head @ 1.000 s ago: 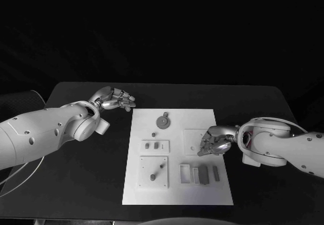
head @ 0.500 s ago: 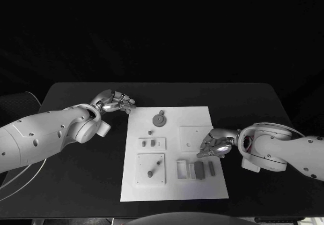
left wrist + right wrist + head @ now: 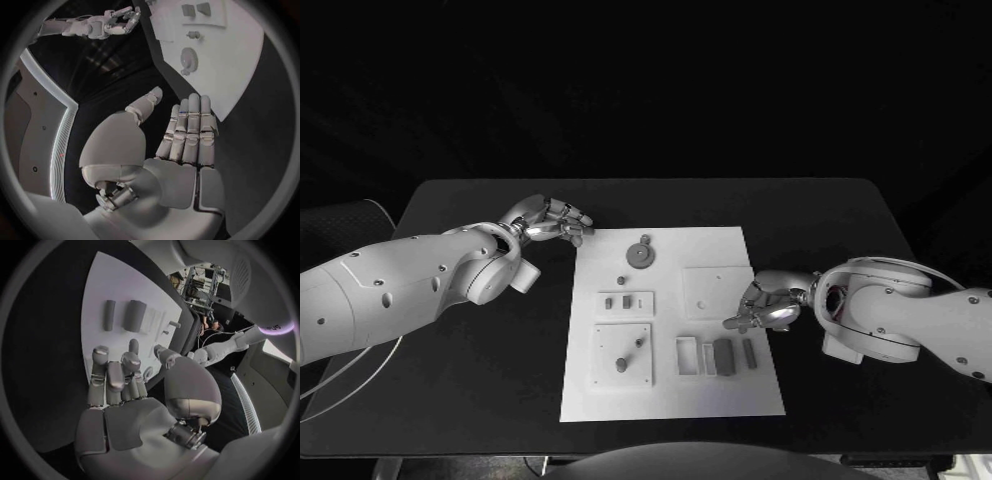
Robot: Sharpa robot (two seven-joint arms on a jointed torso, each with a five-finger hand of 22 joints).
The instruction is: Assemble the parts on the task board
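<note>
We've got our right hand (image 3: pixel 764 311) empty, fingers loosely apart, at the board's (image 3: pixel 733 400) right edge, right beside the grey bars (image 3: pixel 728 354), which run lengthwise toward the near edge. Left hand (image 3: pixel 554 220), also empty, sits off the far-left corner, so right's nearer

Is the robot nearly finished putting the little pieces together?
Not yet, it seems. The round gear and the small bars lie loose on the white board. The right robot hand hovers at the board's edge; the left robot hand waits beside it, holding nothing.
</note>
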